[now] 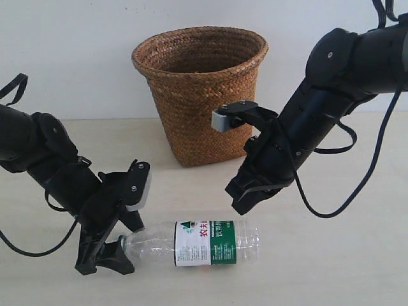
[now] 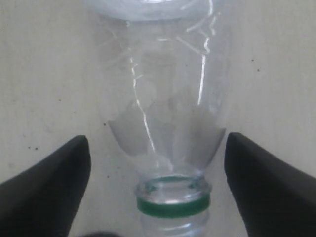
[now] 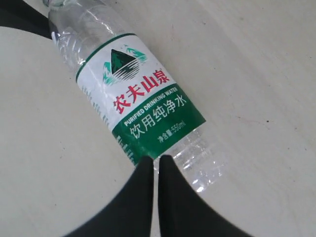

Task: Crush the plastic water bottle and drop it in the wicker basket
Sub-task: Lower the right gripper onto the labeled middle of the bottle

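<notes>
The plastic water bottle (image 1: 204, 242) lies on its side on the table, uncrushed, with its white-and-green label facing up. Its neck, which carries a green ring (image 2: 173, 203), points toward my left gripper (image 1: 108, 258). That gripper is open, one black finger on each side of the neck, neither touching it (image 2: 157, 139). My right gripper (image 1: 240, 207) is shut and holds nothing. It hangs just above the bottle (image 3: 138, 98), its closed tips (image 3: 153, 159) over the lower edge of the label. The wicker basket (image 1: 201, 95) stands upright behind the bottle.
The pale tabletop (image 1: 331, 255) runs back to a white wall behind the basket. Black cables loop from both arms, one hanging low (image 1: 331, 213) by the right arm.
</notes>
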You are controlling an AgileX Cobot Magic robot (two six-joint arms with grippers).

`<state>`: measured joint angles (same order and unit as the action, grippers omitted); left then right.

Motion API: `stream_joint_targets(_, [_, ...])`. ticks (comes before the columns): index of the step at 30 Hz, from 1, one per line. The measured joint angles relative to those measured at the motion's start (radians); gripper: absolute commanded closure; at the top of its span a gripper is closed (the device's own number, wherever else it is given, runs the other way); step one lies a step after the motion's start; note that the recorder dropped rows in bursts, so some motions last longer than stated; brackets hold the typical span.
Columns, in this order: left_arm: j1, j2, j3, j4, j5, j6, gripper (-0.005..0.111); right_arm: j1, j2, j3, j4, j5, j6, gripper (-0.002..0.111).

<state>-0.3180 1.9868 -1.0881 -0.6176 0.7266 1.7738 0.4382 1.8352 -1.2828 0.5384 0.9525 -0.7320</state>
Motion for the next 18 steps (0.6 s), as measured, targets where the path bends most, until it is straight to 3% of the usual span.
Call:
stream_joint_targets(5, [0.0,0.003,0.0,-0.024,-0.014,0.0,0.053,0.0,0.023,0.0,0.007,-0.002,0.0,0.108])
stream_joint_targets(11, [0.0,0.003,0.0,-0.019,-0.014,0.002,0.102,0.0,0.028,0.0,0.015,-0.002,0.0,0.108])
stream_joint_targets(18, [0.0,0.003,-0.002,0.005,0.017,0.002,0.102,0.001,0.029,-0.025,0.146,0.051,-0.011,0.108])
